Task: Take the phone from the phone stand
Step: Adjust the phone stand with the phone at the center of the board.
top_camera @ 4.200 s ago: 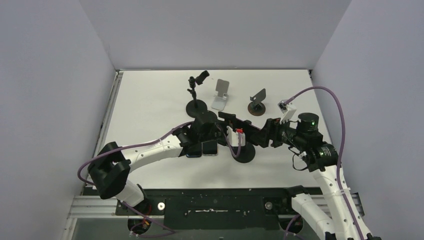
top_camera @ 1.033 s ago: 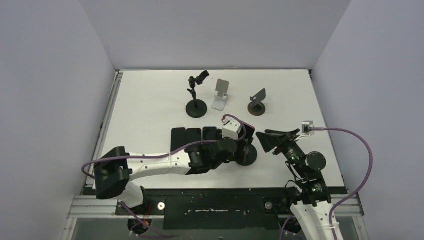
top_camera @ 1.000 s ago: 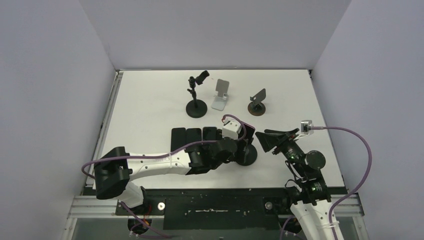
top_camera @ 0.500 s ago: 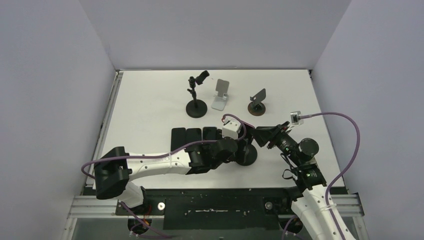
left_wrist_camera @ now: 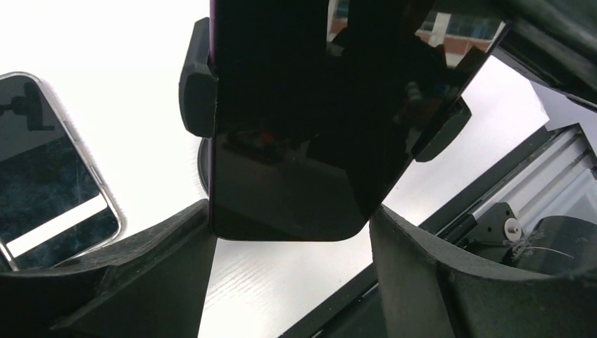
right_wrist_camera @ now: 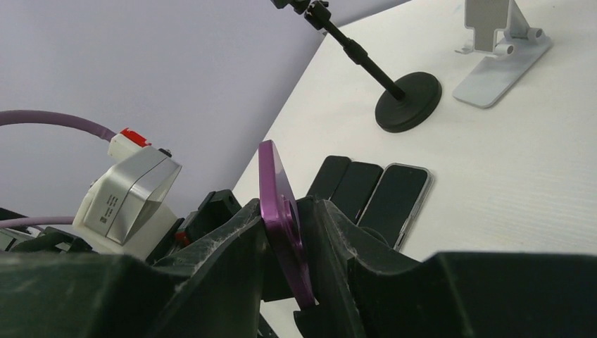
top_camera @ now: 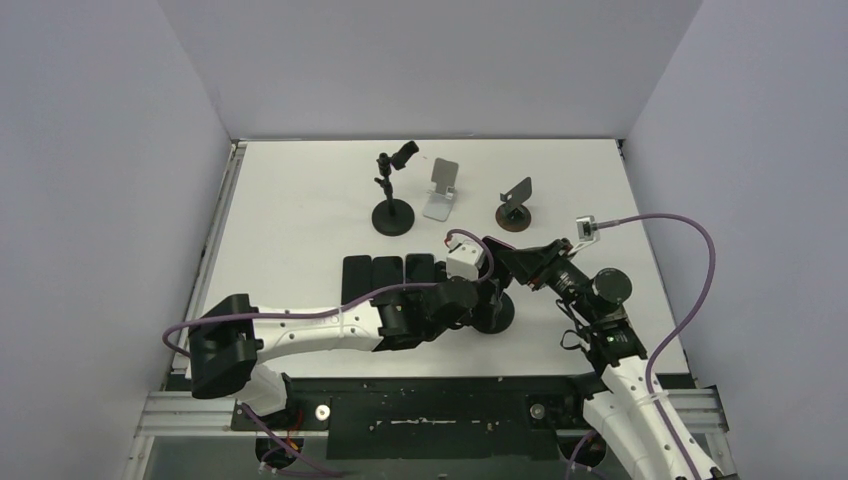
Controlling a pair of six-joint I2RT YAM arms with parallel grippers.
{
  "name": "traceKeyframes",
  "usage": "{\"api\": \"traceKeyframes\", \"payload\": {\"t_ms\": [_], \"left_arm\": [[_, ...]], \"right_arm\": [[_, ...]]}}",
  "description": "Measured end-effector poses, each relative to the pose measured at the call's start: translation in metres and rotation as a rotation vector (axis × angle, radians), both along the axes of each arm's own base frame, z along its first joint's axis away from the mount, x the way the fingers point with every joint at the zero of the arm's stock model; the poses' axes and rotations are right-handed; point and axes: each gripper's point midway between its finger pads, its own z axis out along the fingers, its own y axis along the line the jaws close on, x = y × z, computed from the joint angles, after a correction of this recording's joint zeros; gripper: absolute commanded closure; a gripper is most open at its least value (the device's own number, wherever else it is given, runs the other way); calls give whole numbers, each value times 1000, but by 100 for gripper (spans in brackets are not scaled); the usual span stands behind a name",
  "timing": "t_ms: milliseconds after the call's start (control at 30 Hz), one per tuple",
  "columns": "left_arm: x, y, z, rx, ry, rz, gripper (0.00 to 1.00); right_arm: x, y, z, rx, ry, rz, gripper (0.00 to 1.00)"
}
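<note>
Purple glossy phone (right_wrist_camera: 271, 176) sitting clamped in black clamp stand (left_wrist_camera: 199, 88), top edge cropped.
Right gripper (right_wrist_camera: 288, 211) is pinching its edge; left gripper (left_wrist_camera: 290, 213) is gripping its lower end.

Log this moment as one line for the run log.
phone: clamped in phone stand | right gripper: shut on phone's edge | left gripper: shut on phone's lower end | removal: not yet done

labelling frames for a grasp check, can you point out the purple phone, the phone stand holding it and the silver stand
purple phone (right_wrist_camera: 271, 179): right wrist view, on its upper edge.
phone stand (left_wrist_camera: 197, 88): left wrist view, on the clamp arm at picture left.
silver stand (right_wrist_camera: 503, 70): right wrist view, on its base plate.
</note>
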Motion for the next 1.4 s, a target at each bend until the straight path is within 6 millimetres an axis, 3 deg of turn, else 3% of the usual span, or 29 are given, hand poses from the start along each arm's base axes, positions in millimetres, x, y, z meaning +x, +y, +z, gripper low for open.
{"api": "traceKeyframes", "payload": {"t_ms": [300, 600, 900, 1133, 1400], "left_arm": [[-9, -6, 3, -21, 14, -12, 100], [-9, -6, 4, -27, 14, -8, 99], [-11, -3, 6, -10, 1, -12, 86], [-13, 1, 7, 4, -9, -23, 65], [-17, 11, 9, 8, -32, -41, 53]], "right_arm": [[3, -1, -4, 7, 27, -16, 76], [4, -4, -5, 11, 28, -33, 75], [2, -5, -7, 5, 37, -41, 68], [0, -6, -8, 1, 39, -41, 65], [-2, -3, -11, -7, 49, -25, 56]]}}
